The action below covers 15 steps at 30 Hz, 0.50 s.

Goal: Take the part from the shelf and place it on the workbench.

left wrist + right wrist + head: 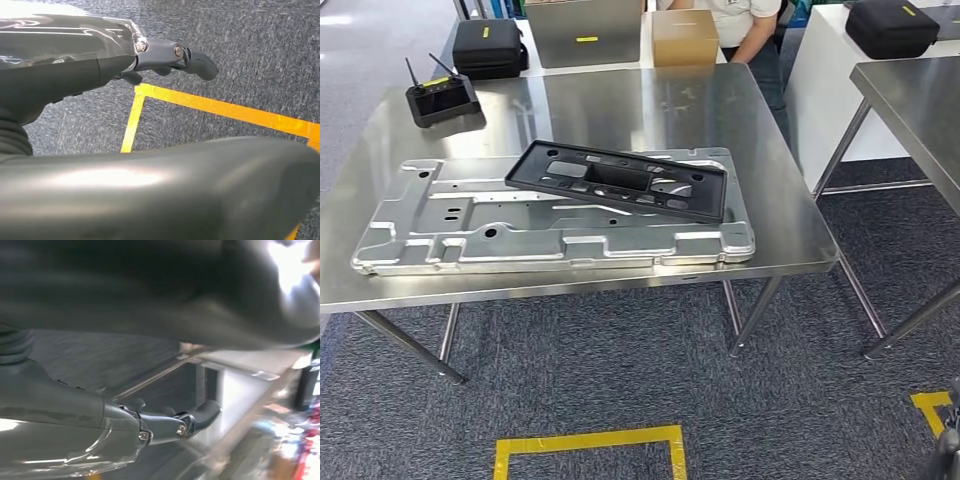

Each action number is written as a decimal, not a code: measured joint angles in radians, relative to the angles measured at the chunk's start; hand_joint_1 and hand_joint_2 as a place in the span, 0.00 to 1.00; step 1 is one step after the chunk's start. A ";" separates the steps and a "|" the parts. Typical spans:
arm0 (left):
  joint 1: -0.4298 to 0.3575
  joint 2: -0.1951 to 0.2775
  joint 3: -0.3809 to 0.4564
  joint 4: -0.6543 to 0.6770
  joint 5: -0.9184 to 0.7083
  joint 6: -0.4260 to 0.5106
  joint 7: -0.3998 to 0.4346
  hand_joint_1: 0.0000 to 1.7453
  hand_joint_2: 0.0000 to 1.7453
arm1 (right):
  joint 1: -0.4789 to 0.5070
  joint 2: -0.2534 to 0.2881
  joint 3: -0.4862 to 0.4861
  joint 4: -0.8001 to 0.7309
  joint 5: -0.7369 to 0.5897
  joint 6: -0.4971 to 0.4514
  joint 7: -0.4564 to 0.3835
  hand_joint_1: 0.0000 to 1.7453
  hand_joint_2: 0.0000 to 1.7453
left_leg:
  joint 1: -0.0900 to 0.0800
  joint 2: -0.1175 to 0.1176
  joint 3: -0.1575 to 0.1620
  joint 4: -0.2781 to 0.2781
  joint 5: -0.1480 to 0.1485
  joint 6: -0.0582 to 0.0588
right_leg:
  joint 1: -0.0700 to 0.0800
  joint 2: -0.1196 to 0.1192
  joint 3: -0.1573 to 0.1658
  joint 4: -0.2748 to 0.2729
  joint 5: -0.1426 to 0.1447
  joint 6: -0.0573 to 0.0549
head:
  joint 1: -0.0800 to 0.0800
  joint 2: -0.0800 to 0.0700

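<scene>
Worktop (788, 230) of bright steel ahead, and on it lies the big stamped metal panel (471, 235), flat, with the black plastic part (618, 180) resting on top of it toward its right half. Behind, a black controller with antennas (441, 98) sits at the far left edge. The left robot hand (170, 55) hangs over grey carpet and yellow floor tape (222, 109), fingers extended, holding nothing. The right robot hand (166, 422) likewise, fingers stretched out and empty.
</scene>
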<state>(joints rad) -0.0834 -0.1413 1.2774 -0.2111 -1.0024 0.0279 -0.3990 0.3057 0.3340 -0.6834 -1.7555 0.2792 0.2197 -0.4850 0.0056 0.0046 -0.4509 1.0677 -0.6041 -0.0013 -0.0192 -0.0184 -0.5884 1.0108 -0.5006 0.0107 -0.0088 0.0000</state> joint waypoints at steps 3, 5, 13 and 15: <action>-0.002 0.000 0.002 0.000 -0.002 0.001 0.001 0.00 0.00 | -0.036 0.005 -0.088 0.089 0.058 0.014 0.000 0.00 0.00 | -0.005 -0.005 0.055 -0.106 -0.008 0.013 | 0.002 0.001 -0.014 0.002 0.027 0.019 | 0.000 0.000; -0.003 0.000 0.003 0.000 -0.004 0.001 0.003 0.00 0.00 | -0.063 0.008 -0.152 0.157 0.112 0.019 -0.003 0.00 0.00 | -0.004 -0.001 0.035 -0.108 0.006 0.029 | 0.000 0.004 -0.028 0.006 0.025 0.030 | 0.001 0.000; -0.004 0.000 0.003 0.000 -0.020 0.000 0.004 0.00 0.00 | -0.189 0.004 -0.401 0.453 0.379 -0.037 -0.027 0.00 0.00 | -0.019 0.016 -0.091 -0.084 0.088 0.057 | 0.001 0.012 -0.012 0.239 -0.116 0.031 | 0.003 0.000; -0.006 -0.001 0.003 0.000 -0.025 0.000 0.004 0.00 0.00 | -0.221 -0.005 -0.452 0.530 0.449 -0.080 -0.024 0.00 0.00 | -0.023 0.016 -0.117 -0.065 0.098 0.053 | 0.006 0.013 0.096 0.097 -0.087 0.021 | 0.004 0.000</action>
<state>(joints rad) -0.0891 -0.1419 1.2806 -0.2113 -1.0271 0.0282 -0.3948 0.0843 0.3286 -1.1355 -1.2252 0.7285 0.1400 -0.5090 -0.0171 0.0211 -0.5681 1.0024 -0.5059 0.0518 -0.0127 -0.0057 -0.4920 1.1080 -0.5878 0.0313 -0.0052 0.0000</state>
